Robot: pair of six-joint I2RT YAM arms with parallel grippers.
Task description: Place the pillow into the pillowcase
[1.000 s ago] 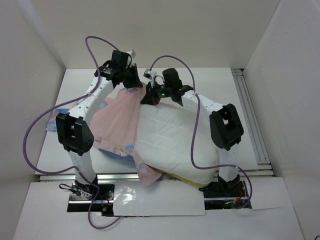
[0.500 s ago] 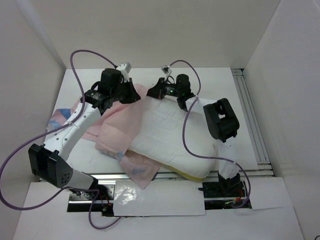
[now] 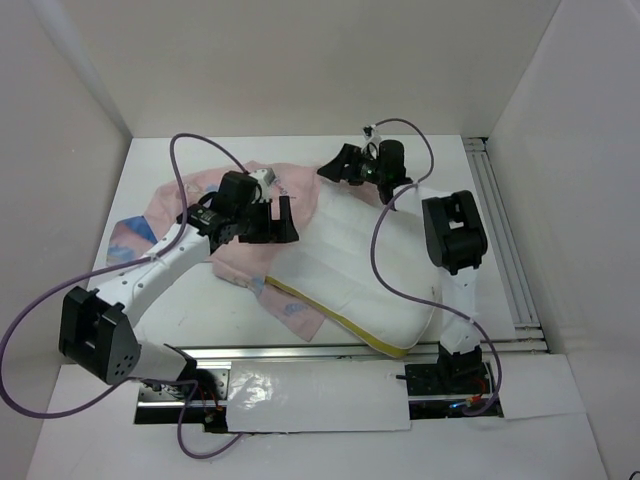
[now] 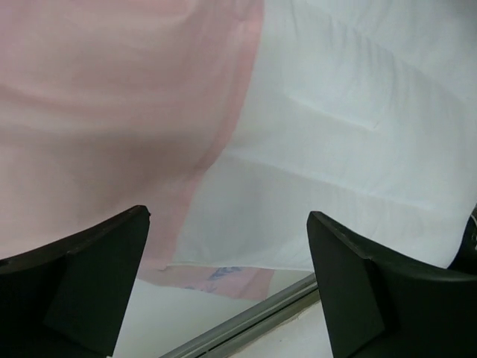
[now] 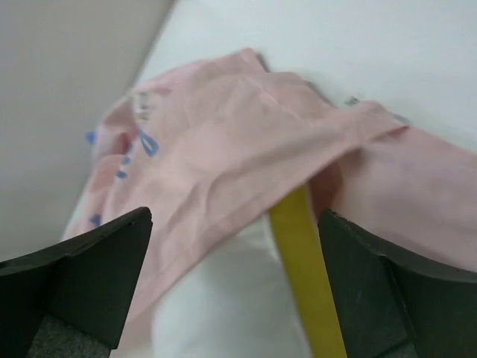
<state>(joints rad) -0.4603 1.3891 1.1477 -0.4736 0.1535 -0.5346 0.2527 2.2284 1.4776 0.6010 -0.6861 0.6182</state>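
Large white quilted pillow with a yellow edge strip (image 3: 350,275) lies slantwise and fills mid-bench. Thin pale pink fabric pillowcase (image 3: 235,265) is spread against its left side. I see bare white bench (image 3: 200,318) near-left and along the far edge. Left end effector (image 3: 272,222) hangs over the pillow-pillowcase seam, jaws wide, gap free. Right end effector (image 3: 340,165) sits at the pillow's far end, jaws wide. Purple cable (image 3: 384,270) crosses over the pillow. Right arm (image 3: 455,235) and metal rail (image 3: 497,230) pinch the right side.

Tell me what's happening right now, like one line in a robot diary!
left gripper: open, empty | right gripper: open, empty | pillow: mostly uncovered | pillowcase: crumpled along pillow's left side
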